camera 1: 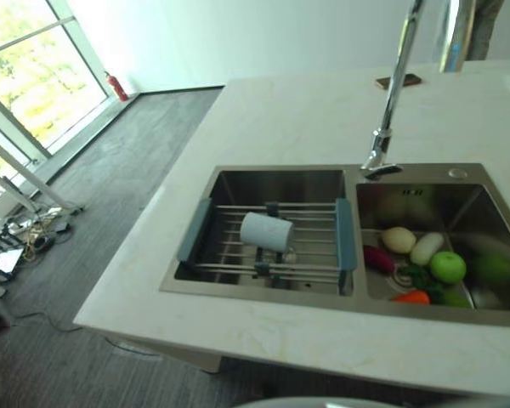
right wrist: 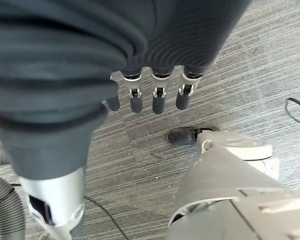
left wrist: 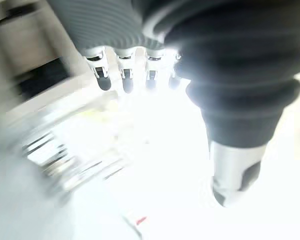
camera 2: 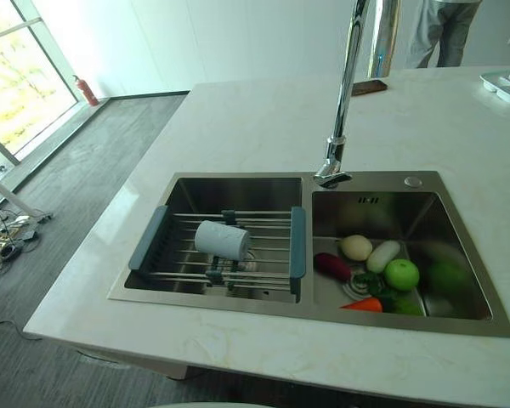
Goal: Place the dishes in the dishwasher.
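A white cup [camera 2: 222,239] lies on its side on a wire rack [camera 2: 218,248] with blue-grey ends. The rack spans the left basin of the steel sink [camera 2: 238,189], which is set in a pale stone counter [camera 2: 263,119]. My left hand [left wrist: 126,75] shows in the left wrist view with relaxed fingers and nothing in them, over a bright blurred surface. My right hand [right wrist: 157,97] hangs over grey striped floor, its fingers straight and empty. Neither hand is near the cup.
The right basin holds a green apple [camera 2: 401,274], a carrot [camera 2: 363,304], a potato [camera 2: 355,247] and other vegetables. A tall tap [camera 2: 344,93] rises between the basins. A person [camera 2: 442,30] stands beyond the counter. A white tray [camera 2: 503,85] sits at the counter's far right.
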